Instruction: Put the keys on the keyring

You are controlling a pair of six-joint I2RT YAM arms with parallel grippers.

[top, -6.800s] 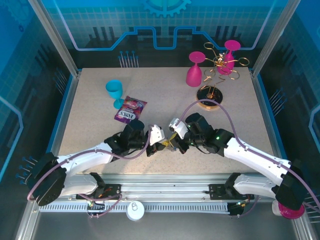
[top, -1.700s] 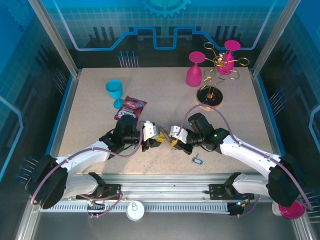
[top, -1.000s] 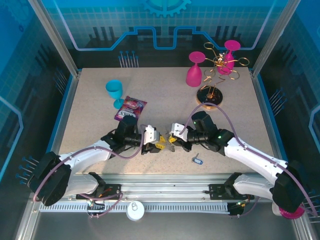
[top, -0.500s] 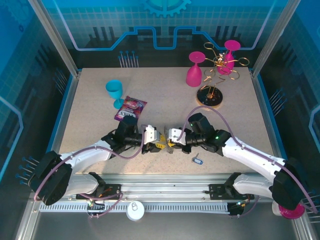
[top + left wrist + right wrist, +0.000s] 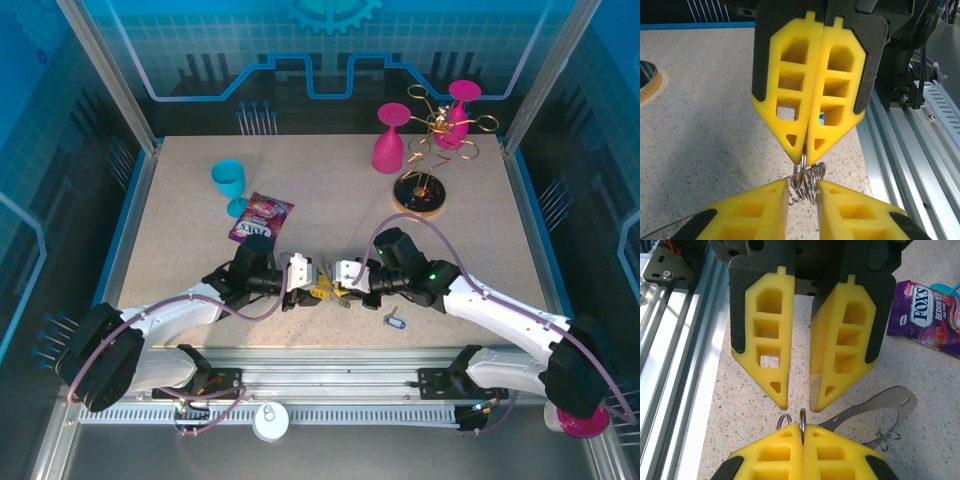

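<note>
The keyring, a small bunch of thin steel loops, sat low over the counter near its 6 o'clock edge, between the two arms. The right fingers were pressed fully together on one loop, gripping it edge-on. The left fingers faced them with only a narrow gap, the loops at its mouth; whether they actually pinched any wire was hard to tell. The blue key lay loose on the counter at about 4 o'clock from the ring, near it but apart. A flat silvery metal piece hung in the air with the loops, at about 11 o'clock of the right fingertips. Farther out, a candy pouch lay at 11 o'clock.

The ring looked light, stiff, springy and slick. It would likely twist or slip between the pads unless it was held across the flat of the coil, close to the split. The key seemed light and rigid, and was probably best taken by its plastic head.
</note>
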